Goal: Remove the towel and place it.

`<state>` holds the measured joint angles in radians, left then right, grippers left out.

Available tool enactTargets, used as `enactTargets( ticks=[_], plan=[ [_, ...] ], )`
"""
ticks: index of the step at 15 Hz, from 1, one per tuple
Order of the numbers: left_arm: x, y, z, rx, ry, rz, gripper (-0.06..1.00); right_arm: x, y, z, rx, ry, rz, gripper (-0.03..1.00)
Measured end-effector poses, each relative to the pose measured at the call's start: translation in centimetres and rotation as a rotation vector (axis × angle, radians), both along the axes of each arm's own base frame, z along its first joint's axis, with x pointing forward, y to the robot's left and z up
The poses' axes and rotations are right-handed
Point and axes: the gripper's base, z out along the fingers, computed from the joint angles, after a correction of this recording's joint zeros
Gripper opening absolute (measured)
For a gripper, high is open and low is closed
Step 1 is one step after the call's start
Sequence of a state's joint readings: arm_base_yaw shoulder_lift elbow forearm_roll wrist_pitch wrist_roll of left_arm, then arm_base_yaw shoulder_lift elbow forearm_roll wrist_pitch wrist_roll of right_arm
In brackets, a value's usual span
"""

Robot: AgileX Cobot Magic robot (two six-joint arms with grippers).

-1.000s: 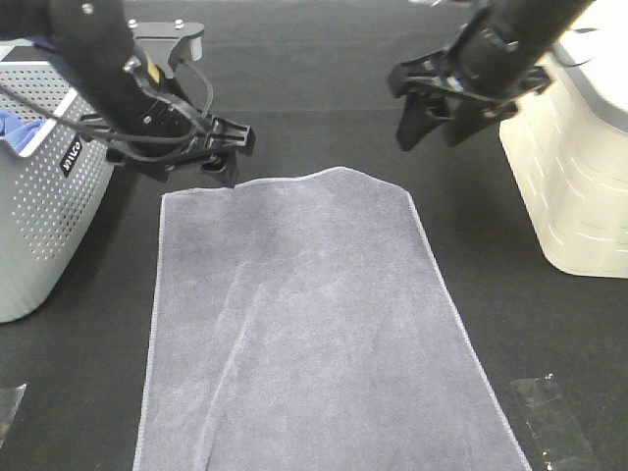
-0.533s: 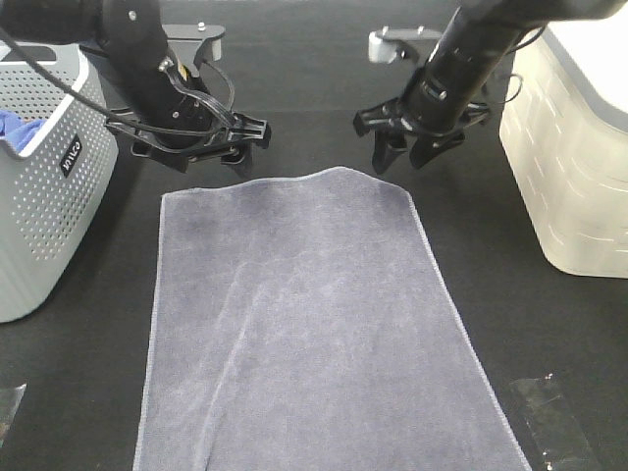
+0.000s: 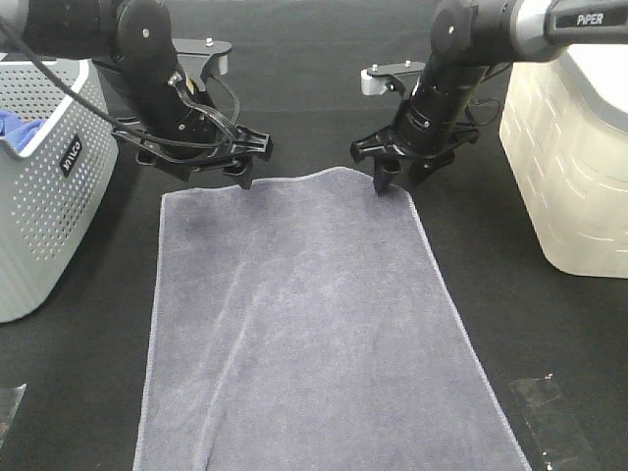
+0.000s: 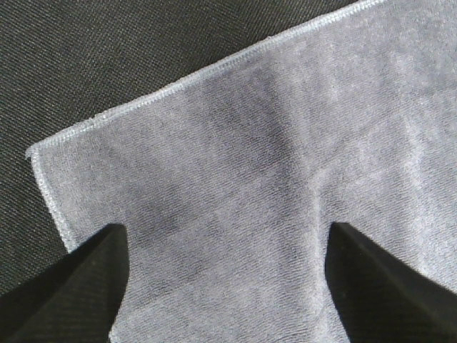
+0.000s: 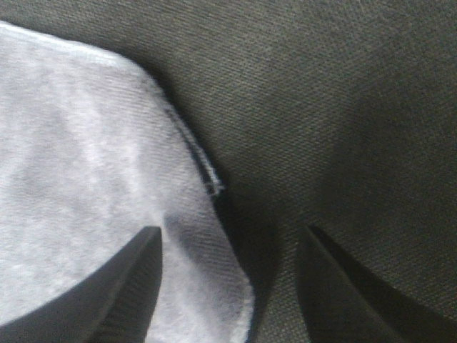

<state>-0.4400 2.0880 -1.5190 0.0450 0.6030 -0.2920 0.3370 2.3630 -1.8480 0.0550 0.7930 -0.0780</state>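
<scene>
towel [image 3: 304, 324]: greyish-lavender terry, lay spread flat on the black table cover [image 3: 294, 88], its long side running from the far end toward the camera; the near end was cut off by the frame edge.
towel hem: a thin stitched hem was visible along the far edge and both long sides; the far edge bowed slightly, rising toward the right corner.
towel position: between the grey perforated basket [image 3: 44, 216] on the left and the cream bin [image 3: 574, 177] on the right, apart from both.
towel surface: soft long creases ran down the left half.
left gripper [image 3: 201, 169]: stood at the towel's far left corner, jaws spread wide and holding nothing. in the wrist view 1 finger sat at the side hem and the other over the terry.
right gripper [image 3: 395, 184]: stood at the towel's far right corner, jaws parted and holding nothing. in the wrist view 1 finger sat over the towel and the other over the bare cover, with the corner hem between them.
contact: could not tell whether any fingertip touched the towel.
basket contents: a small bright blue cloth [image 3: 14, 128] showed at the basket rim.
other items: a clear plastic strip [image 3: 549, 422] lay on the cover beside the towel's near right side, not touching it.
</scene>
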Motion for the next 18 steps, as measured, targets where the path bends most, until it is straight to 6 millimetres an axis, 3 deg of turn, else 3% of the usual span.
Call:
enactTargets(
  ticks=[6, 9, 11, 15, 18],
  plan=[
    [0.0, 0.0, 0.0, 0.002, 0.002, 0.000, 0.73, 0.1, 0.0, -0.6, -0.010, 0.001, 0.002, 0.48],
    [-0.1, 0.0, -0.1, 0.005, 0.008, -0.001, 0.73, 0.1, -0.1, -2.2, -0.022, 0.031, -0.005, 0.46],
    [-0.1, 0.0, -0.1, 0.005, 0.008, -0.001, 0.73, 0.1, -0.1, -2.2, -0.023, 0.029, -0.009, 0.37],
    [-0.1, 0.0, -0.1, 0.005, 0.008, -0.001, 0.73, 0.1, 0.0, -2.4, -0.016, 0.036, -0.023, 0.00],
    [-0.1, 0.3, -0.1, 0.011, 0.022, 0.013, 0.73, 0.0, -0.2, -2.3, -0.033, 0.047, -0.026, 0.00]
  ],
)
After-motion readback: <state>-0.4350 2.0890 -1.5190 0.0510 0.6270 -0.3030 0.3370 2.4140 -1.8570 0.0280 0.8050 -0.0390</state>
